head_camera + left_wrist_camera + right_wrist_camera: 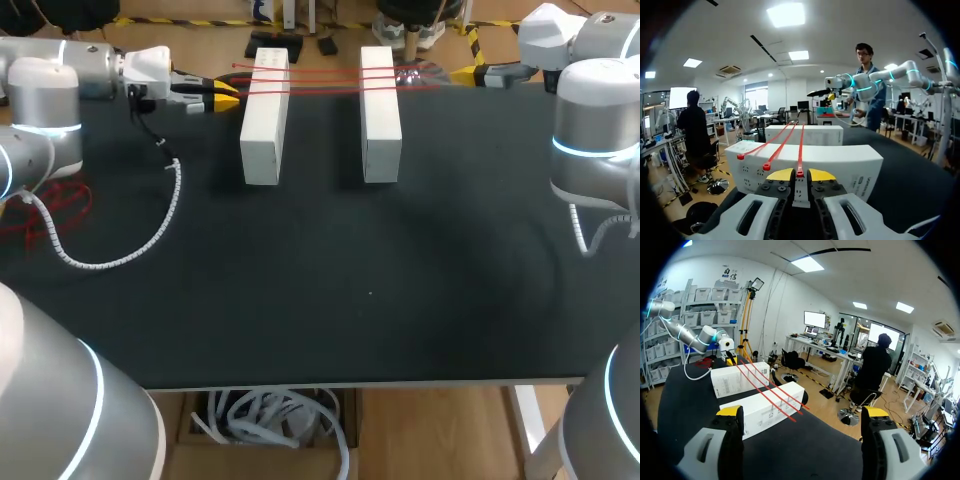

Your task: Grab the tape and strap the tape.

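Left gripper (800, 175): jaws narrow, with the end of one red tape strip (800, 145) between the tips and no contact seen. Three strips lie across two white boxes (850, 162) just ahead. Right gripper (802, 414): jaws wide, holding nothing, with the boxes and strips well ahead.

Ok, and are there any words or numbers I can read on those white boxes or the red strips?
Left white box: small dark print on its side, too small to read.
Right white box: tiny marks on its side, too blurred to read.
Red strips: no writing seen.
So there is nothing here that can be read.
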